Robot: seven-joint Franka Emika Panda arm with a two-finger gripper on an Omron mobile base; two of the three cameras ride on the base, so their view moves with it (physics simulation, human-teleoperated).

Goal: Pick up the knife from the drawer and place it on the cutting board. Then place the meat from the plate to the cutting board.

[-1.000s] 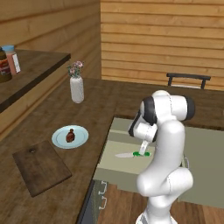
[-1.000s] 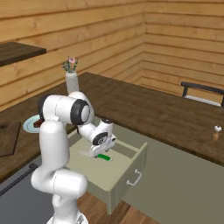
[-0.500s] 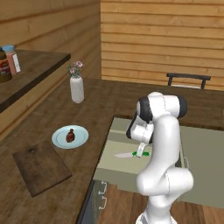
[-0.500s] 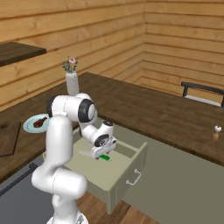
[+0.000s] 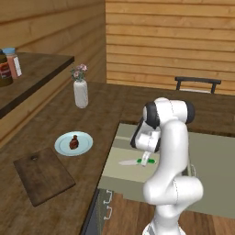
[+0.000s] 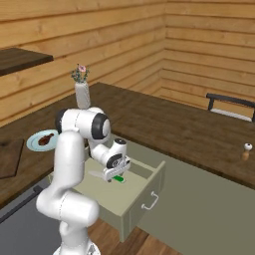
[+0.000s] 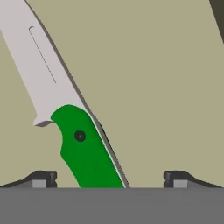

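The knife (image 7: pixel 83 146), green-handled with a pale blade, lies flat on the floor of the open drawer (image 5: pixel 120 137). My gripper (image 7: pixel 109 179) is open and down over the handle, one fingertip (image 7: pixel 41 178) on each side with a gap to it. From the base views the gripper (image 5: pixel 146 159) hangs low inside the drawer (image 6: pixel 144 199), right over the knife (image 6: pixel 117 178). On the counter to the left, the dark cutting board (image 5: pixel 43 174) lies bare. The meat (image 5: pixel 74 141) sits on the light-blue plate (image 5: pixel 62 146) just behind it.
A white vase with flowers (image 5: pixel 81 89) stands further back on the counter. Jars (image 5: pixel 9 66) stand on a raised shelf at left. There is a black chair (image 5: pixel 197 84) behind the counter and a small shaker (image 6: pixel 244 152) at far right. A grey appliance front (image 5: pixel 103 211) sits below the counter edge.
The hand has sunk lower into the drawer, closer over the knife's handle, and the arm's elbow has shifted. The knife has shifted slightly with the drawer; plate, meat and board have not moved.
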